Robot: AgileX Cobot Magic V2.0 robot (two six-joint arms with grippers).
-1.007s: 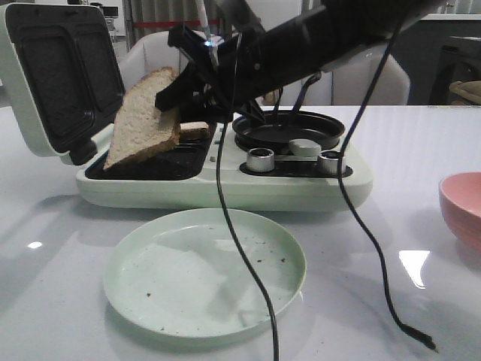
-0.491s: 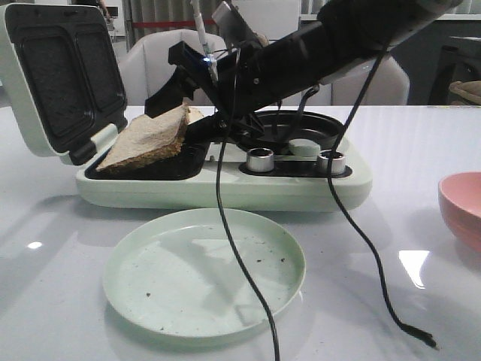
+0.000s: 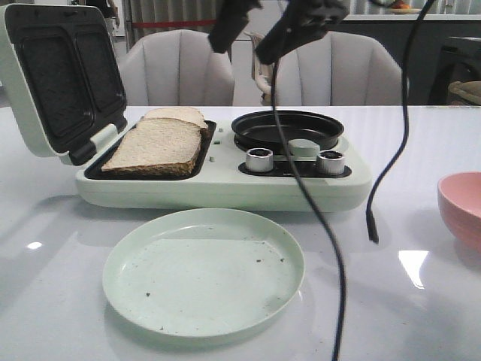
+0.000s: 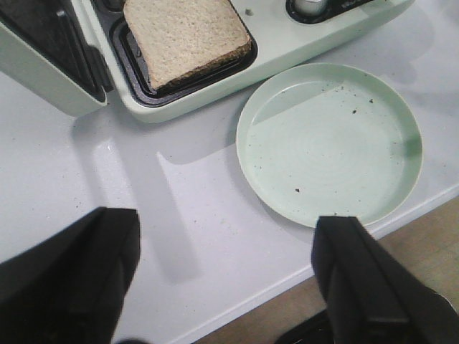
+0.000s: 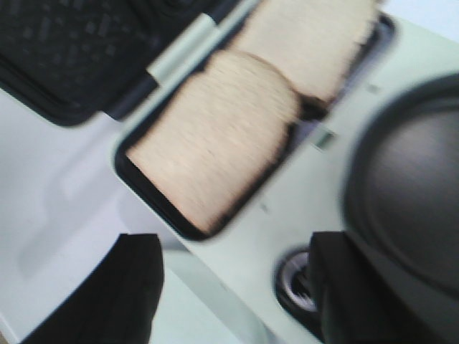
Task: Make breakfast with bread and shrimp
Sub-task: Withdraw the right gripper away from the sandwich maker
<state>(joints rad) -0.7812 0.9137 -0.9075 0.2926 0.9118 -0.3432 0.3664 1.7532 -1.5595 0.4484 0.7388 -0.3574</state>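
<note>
Two slices of bread lie flat in the open sandwich tray of the pale green breakfast maker (image 3: 225, 188): the near slice (image 3: 154, 147) partly overlaps the far slice (image 3: 176, 115). The right wrist view shows both, the near slice (image 5: 215, 140) and the far slice (image 5: 312, 39). My right gripper (image 3: 248, 41) hangs high above the appliance, open and empty (image 5: 233, 287). Over the table's front edge my left gripper (image 4: 226, 279) stands open with nothing in it, and the near slice (image 4: 186, 36) lies beyond it. No shrimp is in view.
An empty pale green plate (image 3: 203, 271) (image 4: 330, 143) sits in front of the appliance. The lid (image 3: 60, 75) stands open at left. A black pan (image 3: 285, 128) and two silver knobs (image 3: 259, 159) occupy its right half. A pink bowl (image 3: 462, 207) stands at the right edge. A black cable (image 3: 323, 226) dangles to the right of the plate.
My right gripper has let go of the bread slice, which now lies flat in the tray. The right arm has risen up and away from the appliance.
</note>
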